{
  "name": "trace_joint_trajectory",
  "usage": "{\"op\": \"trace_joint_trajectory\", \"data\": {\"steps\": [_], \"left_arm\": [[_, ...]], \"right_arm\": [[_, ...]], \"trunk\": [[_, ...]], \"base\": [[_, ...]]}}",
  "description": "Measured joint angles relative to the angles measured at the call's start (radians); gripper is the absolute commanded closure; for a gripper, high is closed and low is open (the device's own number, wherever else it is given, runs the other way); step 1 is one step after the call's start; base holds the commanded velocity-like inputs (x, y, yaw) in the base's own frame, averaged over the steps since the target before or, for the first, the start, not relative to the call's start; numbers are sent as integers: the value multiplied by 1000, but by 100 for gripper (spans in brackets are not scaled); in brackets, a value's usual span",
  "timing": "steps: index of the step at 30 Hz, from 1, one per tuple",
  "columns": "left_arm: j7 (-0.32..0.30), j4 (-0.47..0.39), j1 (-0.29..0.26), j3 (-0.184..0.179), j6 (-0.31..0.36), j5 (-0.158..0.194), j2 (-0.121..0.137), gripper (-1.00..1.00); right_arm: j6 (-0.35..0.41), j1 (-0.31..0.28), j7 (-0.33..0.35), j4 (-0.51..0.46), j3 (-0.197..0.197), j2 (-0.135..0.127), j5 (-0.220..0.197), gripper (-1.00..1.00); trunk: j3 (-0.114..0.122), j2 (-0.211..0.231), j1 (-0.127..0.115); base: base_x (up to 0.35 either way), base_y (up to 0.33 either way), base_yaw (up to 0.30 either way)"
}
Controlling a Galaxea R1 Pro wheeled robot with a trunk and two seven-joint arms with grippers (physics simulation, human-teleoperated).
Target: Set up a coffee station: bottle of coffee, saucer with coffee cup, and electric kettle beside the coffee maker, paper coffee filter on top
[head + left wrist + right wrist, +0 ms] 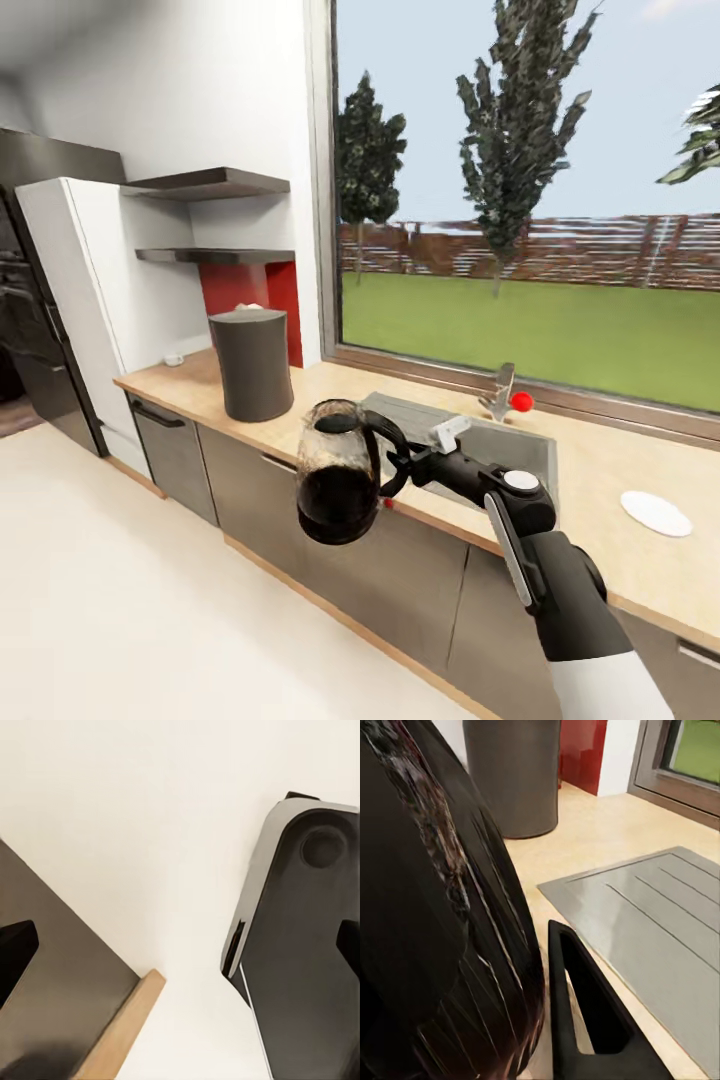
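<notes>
My right gripper [402, 466] is shut on the handle of the electric kettle [338, 484], a glass jug with dark contents, held in the air in front of the lower cabinets. In the right wrist view the kettle [435, 915] bulks close up, with a black gripper finger beside it. The coffee maker [250, 364], a dark grey cylinder, stands on the wooden countertop [330, 400] to the left of the sink; something white peeks over its top. A white saucer [655, 513] lies on the counter at the right. A small white cup [173, 358] sits at the counter's far left end. My left gripper [180, 952] hangs open over the floor.
A steel sink [500, 445] with a faucet [500, 392] and a red knob [521, 402] lies under the big window. Two dark shelves [215, 255] hang by a white fridge [70, 300]. Grey cabinets [260, 495] line the cream floor [120, 600].
</notes>
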Motion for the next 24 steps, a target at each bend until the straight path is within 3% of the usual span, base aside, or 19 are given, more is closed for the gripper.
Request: {"op": "trace_joint_trajectory", "data": {"steps": [24], "left_arm": [[0,-2,0,1,0,0,-1,-100]], "right_arm": [[0,0,0,2,2,1,0,100]], "trunk": [[11,0,0]], "base": [[245,258,275]]}}
